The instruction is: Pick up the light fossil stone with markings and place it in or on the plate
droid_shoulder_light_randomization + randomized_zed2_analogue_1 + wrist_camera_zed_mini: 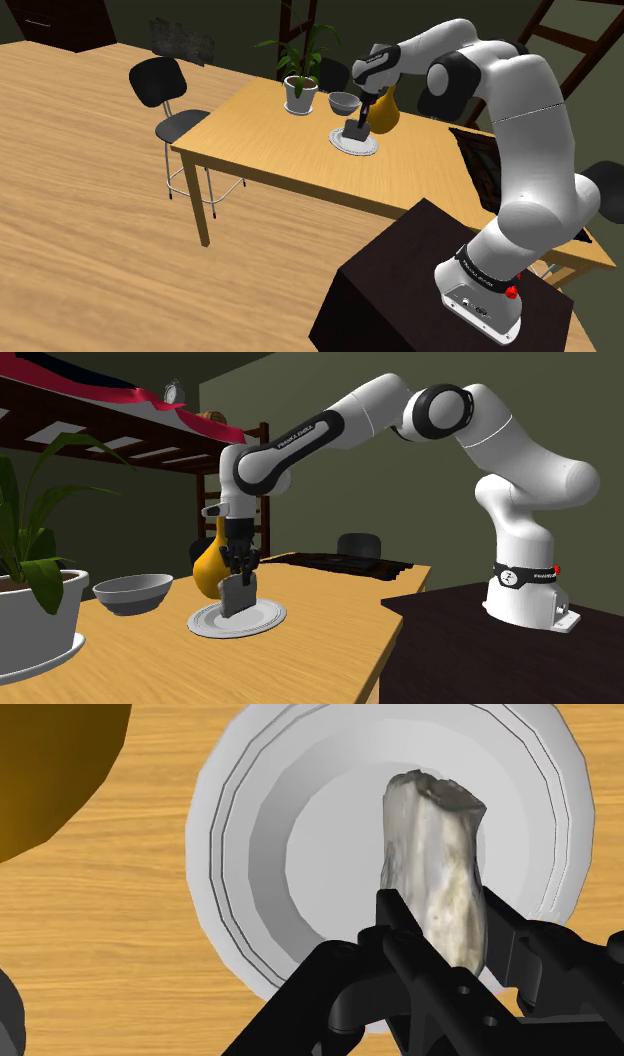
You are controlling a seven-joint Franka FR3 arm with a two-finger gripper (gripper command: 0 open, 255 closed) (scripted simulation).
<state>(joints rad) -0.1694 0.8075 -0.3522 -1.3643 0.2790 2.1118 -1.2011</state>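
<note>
Your jaws squeeze the stone (435,869) over the plate (222,824). It looks hard and heavy; grip its flat sides.

Dark lettering, seemingly "FRANKA EMIKA", runs along the arm (300,430). Its base band (520,575) bears a white mark; it is too small to read.

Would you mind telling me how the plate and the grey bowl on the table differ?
The plate is flat and shallow with ringed grooves; the bowl is deeper with raised sides. The plate lies under the pincer and the stone it clasps; the bowl stands apart, beside the plant pot. Both are round, pale and rest on the wooden table.
</note>
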